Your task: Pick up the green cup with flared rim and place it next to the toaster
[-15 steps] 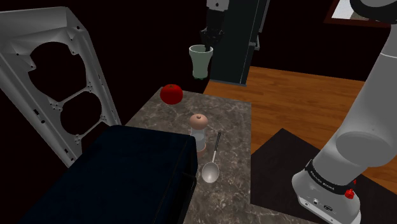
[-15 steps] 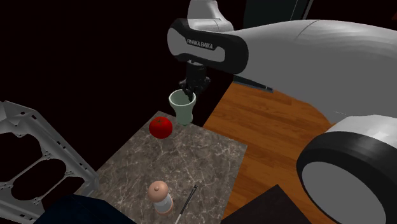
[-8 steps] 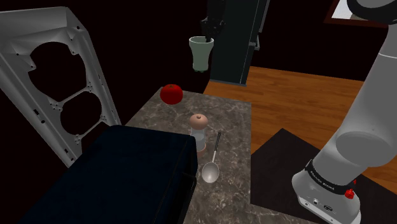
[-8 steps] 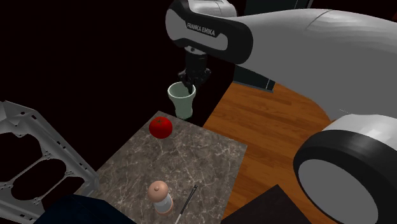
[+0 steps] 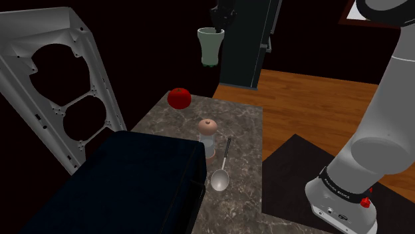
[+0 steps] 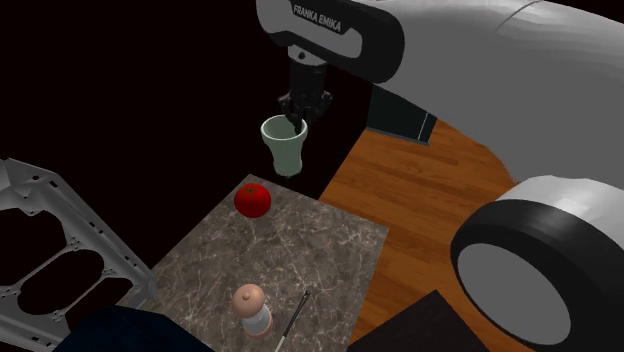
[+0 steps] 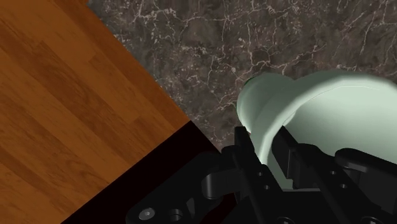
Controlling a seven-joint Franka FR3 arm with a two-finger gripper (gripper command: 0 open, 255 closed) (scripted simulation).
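Note:
The pale green cup (image 5: 210, 46) with its flared rim hangs in the air above the far end of the marble counter (image 5: 244, 119), upright. My black gripper (image 5: 219, 28) is shut on its rim wall, one finger inside and one outside. In the second exterior view the cup (image 6: 283, 146) hangs under the gripper (image 6: 296, 118), above and beyond the red apple (image 6: 253, 199). In the wrist view the fingers (image 7: 245, 145) clasp the cup's wall (image 7: 318, 105). The toaster (image 5: 126, 179) is a dark box at the counter's near end.
On the counter lie a red apple (image 5: 179, 98), a small shaker with a brown cap (image 5: 209, 136) and a metal spoon (image 5: 221, 174). A white metal frame (image 5: 60, 86) stands beside the toaster. Wooden floor (image 5: 319, 100) and a dark cabinet (image 5: 249, 46) lie beyond.
The gripper has risen steadily with the cup in it, so the cup hangs higher above the counter's far end. Nothing on the counter has moved.

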